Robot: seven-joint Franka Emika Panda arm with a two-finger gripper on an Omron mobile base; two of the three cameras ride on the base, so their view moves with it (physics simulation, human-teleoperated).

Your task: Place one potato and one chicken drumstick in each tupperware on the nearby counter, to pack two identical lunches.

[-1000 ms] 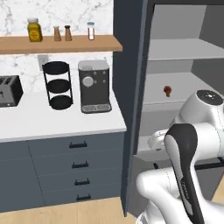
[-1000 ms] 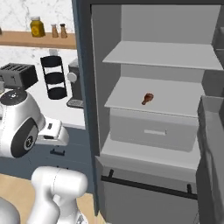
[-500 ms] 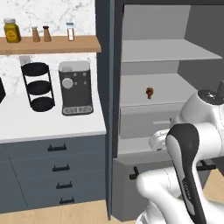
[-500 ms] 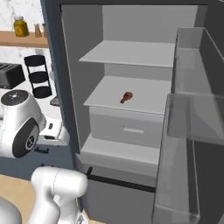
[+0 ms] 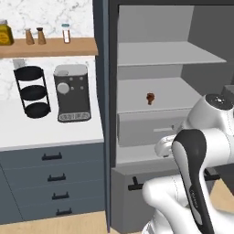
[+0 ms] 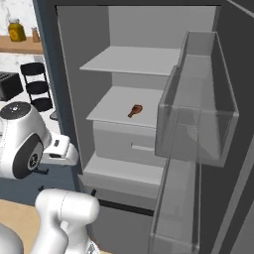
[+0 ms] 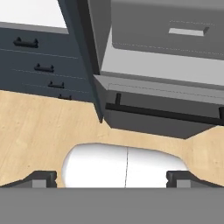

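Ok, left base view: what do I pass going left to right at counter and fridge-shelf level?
Black three-tier rack → coffee machine → fridge's dark side wall → chicken drumstick on the middle shelf → the arm's white upper joint.

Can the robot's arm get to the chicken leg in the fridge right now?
Probably yes: the chicken drumstick lies alone on an open fridge shelf with nothing in front, and the gripper hangs low with jaws open.
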